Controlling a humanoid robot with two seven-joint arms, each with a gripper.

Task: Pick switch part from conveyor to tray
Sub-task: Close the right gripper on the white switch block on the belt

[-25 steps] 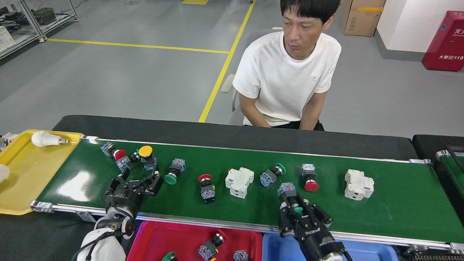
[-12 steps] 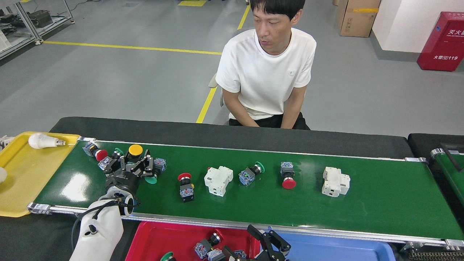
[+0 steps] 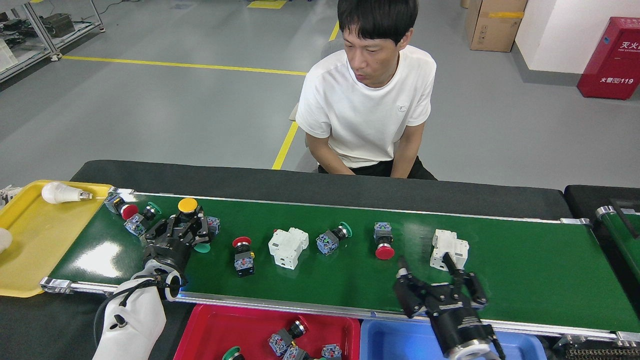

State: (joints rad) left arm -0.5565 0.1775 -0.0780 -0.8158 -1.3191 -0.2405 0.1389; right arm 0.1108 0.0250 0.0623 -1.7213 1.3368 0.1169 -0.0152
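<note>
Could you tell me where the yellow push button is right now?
In the head view, the yellow push button sits at the conveyor's left end, held in the left gripper.

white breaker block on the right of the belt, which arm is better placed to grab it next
Right. The right gripper is open just in front of the white breaker block on the conveyor. The left gripper is far off, busy among the push-button switches.
</note>
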